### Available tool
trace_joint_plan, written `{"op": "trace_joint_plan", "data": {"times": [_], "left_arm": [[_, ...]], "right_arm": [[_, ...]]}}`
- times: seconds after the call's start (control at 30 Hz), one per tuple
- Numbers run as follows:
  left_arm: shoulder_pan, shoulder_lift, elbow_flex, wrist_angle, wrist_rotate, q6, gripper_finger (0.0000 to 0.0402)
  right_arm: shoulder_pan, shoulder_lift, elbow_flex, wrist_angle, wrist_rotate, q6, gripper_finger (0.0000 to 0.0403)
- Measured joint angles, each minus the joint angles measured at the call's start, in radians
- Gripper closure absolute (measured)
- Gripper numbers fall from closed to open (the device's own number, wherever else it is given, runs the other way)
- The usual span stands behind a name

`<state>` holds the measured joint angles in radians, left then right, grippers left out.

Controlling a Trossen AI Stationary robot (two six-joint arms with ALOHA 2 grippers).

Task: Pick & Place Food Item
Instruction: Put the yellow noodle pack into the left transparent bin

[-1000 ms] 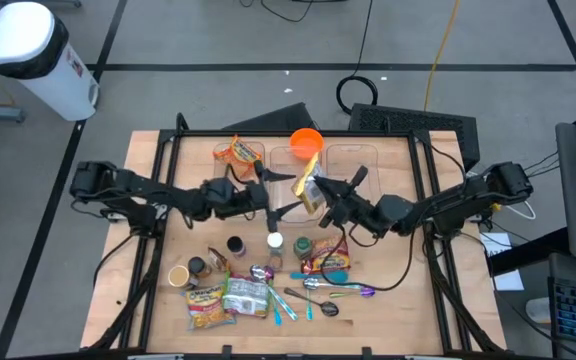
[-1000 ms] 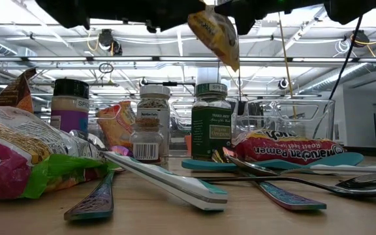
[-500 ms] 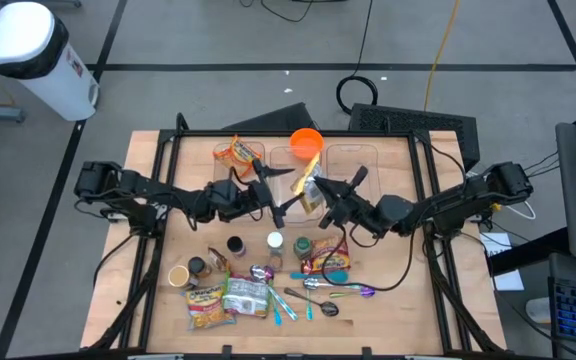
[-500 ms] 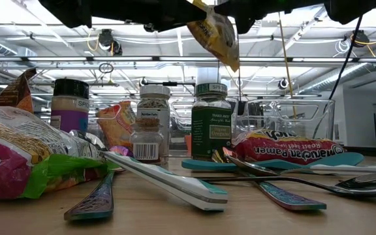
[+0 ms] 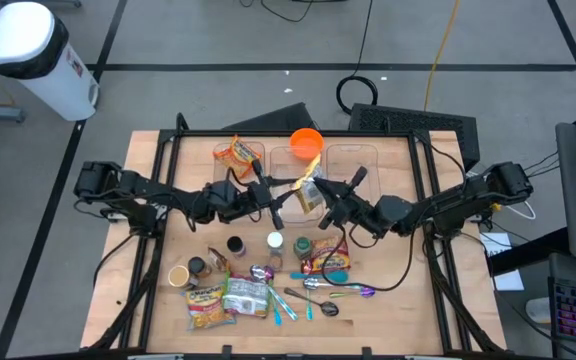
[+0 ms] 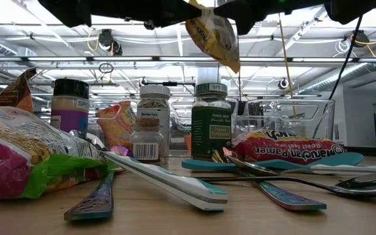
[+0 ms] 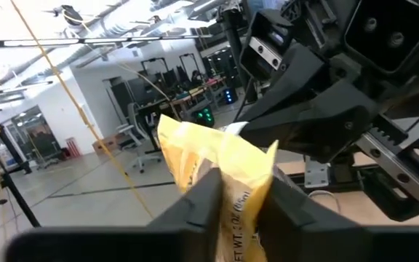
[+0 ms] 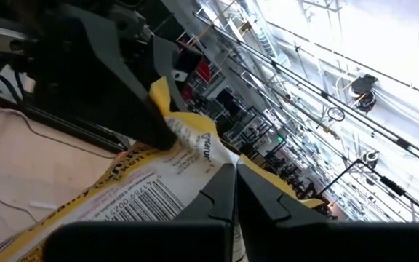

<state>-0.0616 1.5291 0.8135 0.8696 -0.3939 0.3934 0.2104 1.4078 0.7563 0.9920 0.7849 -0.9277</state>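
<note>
A yellow snack bag (image 5: 309,188) hangs in the air above the middle of the table, between my two grippers. In the low view the bag (image 6: 214,36) dangles from the dark arms at the top, above the spice jars. My left gripper (image 5: 286,196) reaches in from the table's left and is shut on the bag. My right gripper (image 5: 321,202) comes from the table's right and is shut on the same bag. Both wrist views show the other gripper close behind the bag. My left gripper pinches the bag between its two fingers (image 7: 208,195), at the bag's left upper corner (image 8: 163,94). The fingers come nearly level from the table's left. The bag is clear of the table. My right gripper pinches the bag's top edge (image 8: 225,159) between its two fingers, which stand almost together. The fingers come nearly level from the table's right. The bag hangs below the hold, clear of everything on the table.
Clear bins stand along the far side, one with an orange bowl (image 5: 306,142) at its far edge, another holding an orange snack bag (image 5: 240,152). Spice jars (image 6: 211,121), ramen packs (image 6: 286,147), noodle bags (image 5: 226,300) and spoons (image 5: 328,288) crowd the table's near half.
My left gripper, open a second ago beside the bag, has shut on the bag's left corner while staying in place. The bag stays lifted in my right gripper, its top drawn slightly toward the left gripper.
</note>
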Motion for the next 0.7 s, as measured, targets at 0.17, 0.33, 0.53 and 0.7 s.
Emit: {"op": "trace_joint_plan", "data": {"times": [0.17,0.33,0.53,0.7], "left_arm": [[-0.012,-0.007,0.000,-0.014,-0.033,0.086,0.0395],[-0.028,-0.053,0.000,-0.114,-0.210,0.189,0.0380],[-0.008,-0.183,-0.039,-0.284,-0.200,0.126,0.0396],[0.026,-0.324,-0.151,-0.316,-0.190,0.094,0.0397]], "right_arm": [[0.000,0.000,0.000,-0.028,0.001,0.054,0.0397],[0.008,-0.018,0.000,-0.065,-0.001,0.161,0.0359],[0.030,-0.087,0.000,-0.174,0.000,0.288,0.0281],[0.037,-0.144,0.000,-0.287,-0.001,0.353,0.0236]]}}
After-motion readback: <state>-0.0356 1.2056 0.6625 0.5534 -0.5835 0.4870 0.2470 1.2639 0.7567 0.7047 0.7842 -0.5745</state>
